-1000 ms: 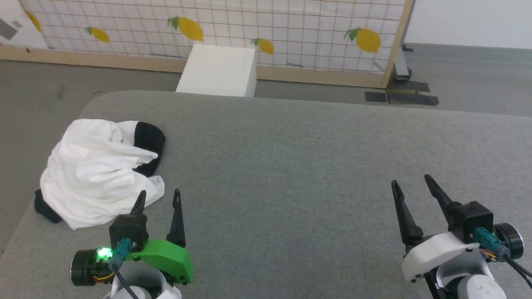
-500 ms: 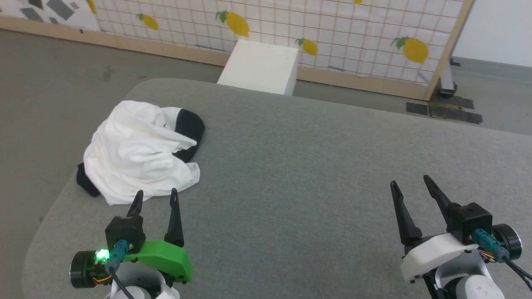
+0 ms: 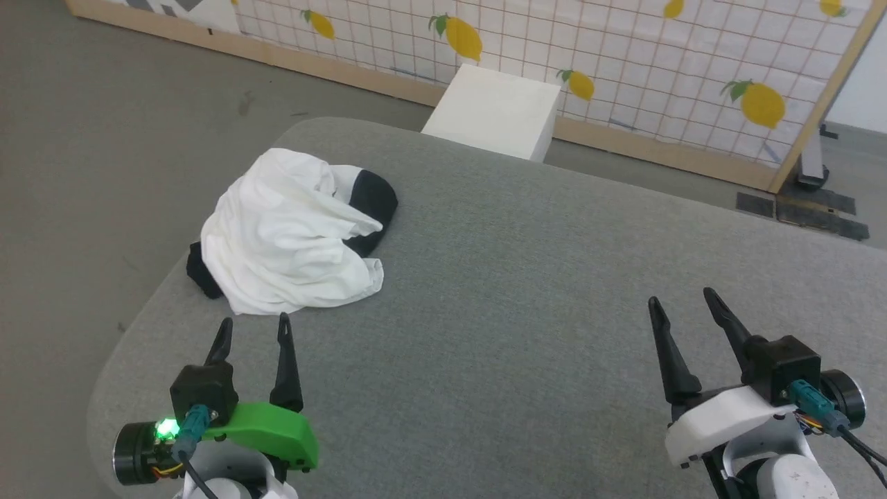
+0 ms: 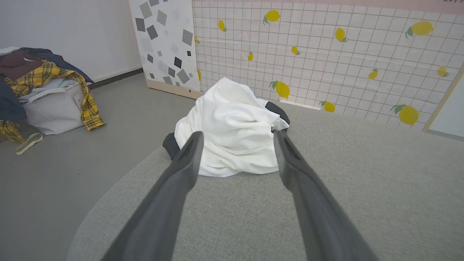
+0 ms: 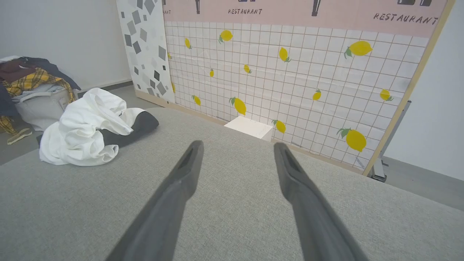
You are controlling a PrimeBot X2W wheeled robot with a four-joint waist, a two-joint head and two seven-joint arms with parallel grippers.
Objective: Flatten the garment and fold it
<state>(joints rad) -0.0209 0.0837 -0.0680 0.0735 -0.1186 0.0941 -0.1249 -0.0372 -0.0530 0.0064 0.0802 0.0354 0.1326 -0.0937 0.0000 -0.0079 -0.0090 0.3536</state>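
The garment (image 3: pixel 291 235) lies crumpled in a white heap with black parts showing, near the far left corner of the grey table (image 3: pixel 527 277). My left gripper (image 3: pixel 253 327) stands open just short of its near edge, fingers pointing at it and nothing between them. In the left wrist view the garment (image 4: pixel 235 130) sits straight ahead beyond the open gripper (image 4: pixel 237 136). My right gripper (image 3: pixel 682 305) is open over bare table at the lower right, far from the cloth. The right wrist view has the garment (image 5: pixel 90 130) at its left, well away from the gripper (image 5: pixel 237 145).
A white box (image 3: pixel 495 111) stands on the floor behind the table, before a lemon-patterned screen (image 3: pixel 624 62). A pile of clothes over a white bag (image 4: pixel 47 94) sits on the floor to the left. The table's rounded left edge (image 3: pixel 132 339) is close to my left gripper.
The head camera has swung left, so the whole scene has shifted right in the picture. Both grippers stay open in the same pose; the garment has not visibly moved on the table.
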